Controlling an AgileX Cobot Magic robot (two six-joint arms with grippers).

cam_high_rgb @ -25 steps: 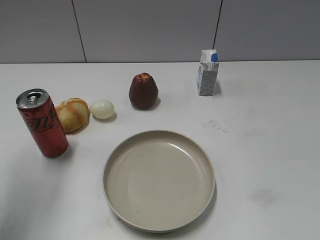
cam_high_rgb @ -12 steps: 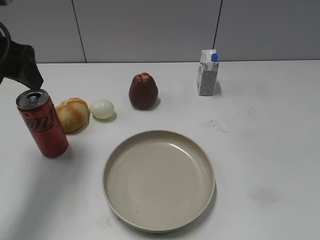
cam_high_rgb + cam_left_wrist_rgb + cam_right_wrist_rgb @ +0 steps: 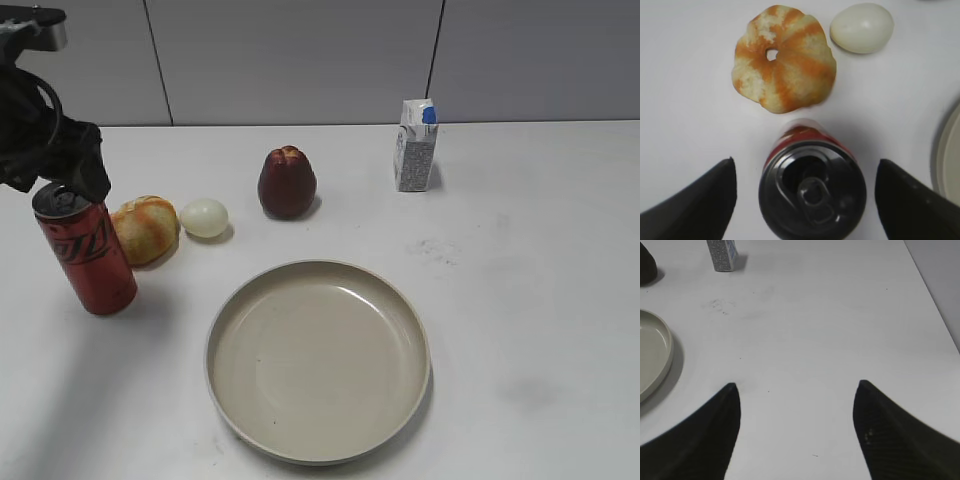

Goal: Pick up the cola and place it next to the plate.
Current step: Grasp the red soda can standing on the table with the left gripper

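Hovering at the frame's left edge, the left gripper [image 3: 805, 200] straddles the upright cola [image 3: 86, 250], fingers spread and released; reaching is underway, and next calls for descending before carrying it beside the plate [image 3: 318, 360].

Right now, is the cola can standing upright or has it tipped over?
Upright. The cola can stands on its base on the table, silver top facing up; the left wrist view looks straight down at its pull tab, between the open left gripper fingers.

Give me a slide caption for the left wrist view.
Open left tool poised above the upright cola, its fingers apart on either side.
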